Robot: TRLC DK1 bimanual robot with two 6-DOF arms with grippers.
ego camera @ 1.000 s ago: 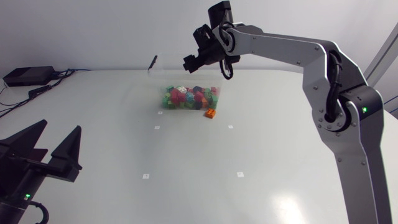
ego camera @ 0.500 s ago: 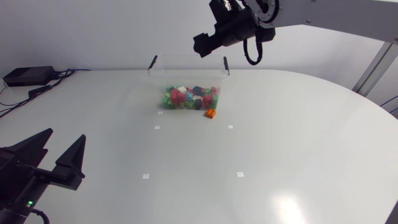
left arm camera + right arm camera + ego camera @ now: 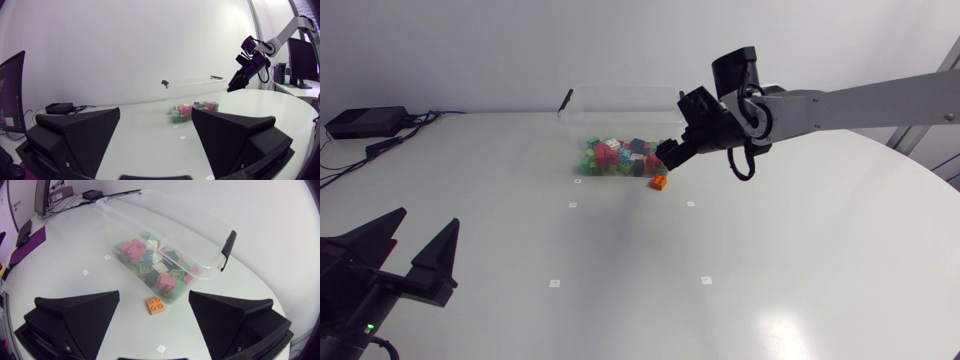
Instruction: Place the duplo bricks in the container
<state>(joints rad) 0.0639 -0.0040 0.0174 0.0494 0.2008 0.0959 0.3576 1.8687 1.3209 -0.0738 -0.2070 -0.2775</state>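
Our left gripper [image 3: 425, 217] hangs low over the white counter [image 3: 770, 260], fingers spread wide, holding nothing, well apart from the bricks. Toward the middle stands the clear container [image 3: 620, 102], a heap of coloured duplo bricks [image 3: 618, 157] already inside it. One orange brick [image 3: 156, 305] lies on the counter just beside the container's wall. Our right gripper [image 3: 154, 295] hovers over it, fingers wide; from the wrist, the brick shows in the gap between them, touching neither.
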